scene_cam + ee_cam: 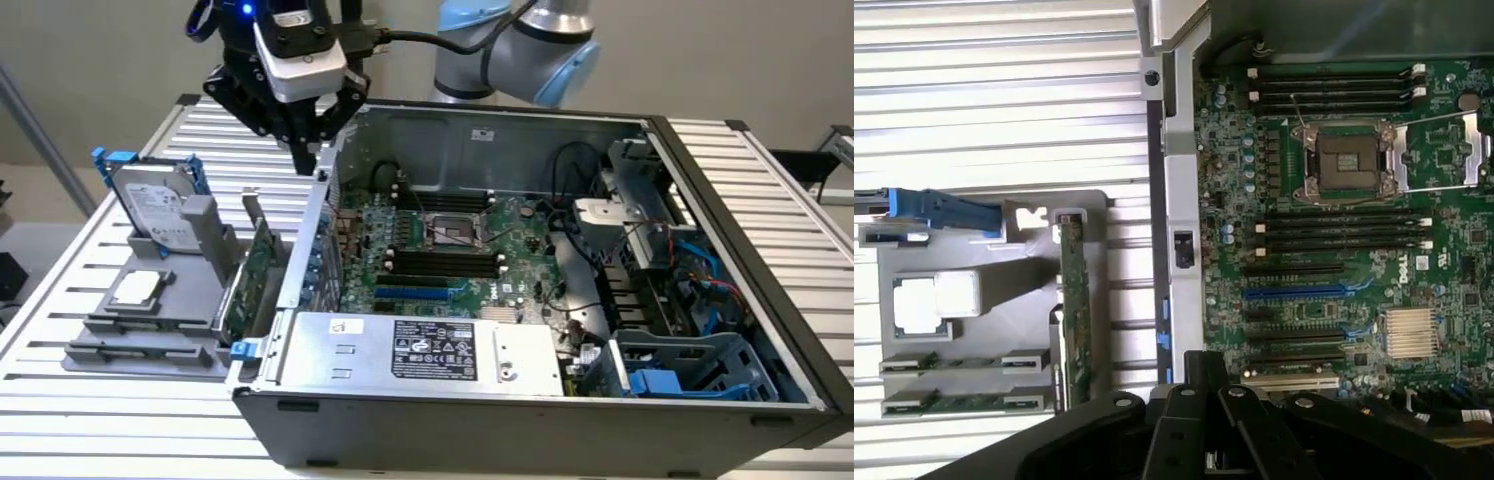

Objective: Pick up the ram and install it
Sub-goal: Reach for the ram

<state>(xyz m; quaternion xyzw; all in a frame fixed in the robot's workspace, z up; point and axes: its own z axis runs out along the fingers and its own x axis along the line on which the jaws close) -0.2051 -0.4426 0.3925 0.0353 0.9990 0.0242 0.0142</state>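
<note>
Two ram sticks [962, 365] lie edge-up in the end slots of the grey holder tray [1004, 260], thin green strips between pale clips; the second ram stick [954, 403] lies just beside the first. In the exterior view that tray [94, 355] sits outside the case on that view's left. My gripper [307, 160] hangs above the case's wall on that side, fingers shut together with nothing between them, well away from the ram. In the wrist view the black gripper [1202, 385] sits over the case wall. The motherboard's black memory slots [1344, 235] lie beside the CPU socket [1349, 160].
The tray also holds a silver hard drive with blue rails [150, 205], a tall green expansion card [254, 275] and a CPU chip [138, 290]. The open computer case [747, 200] has a power supply [427, 350] at the front and cables and drive bays at the exterior view's right.
</note>
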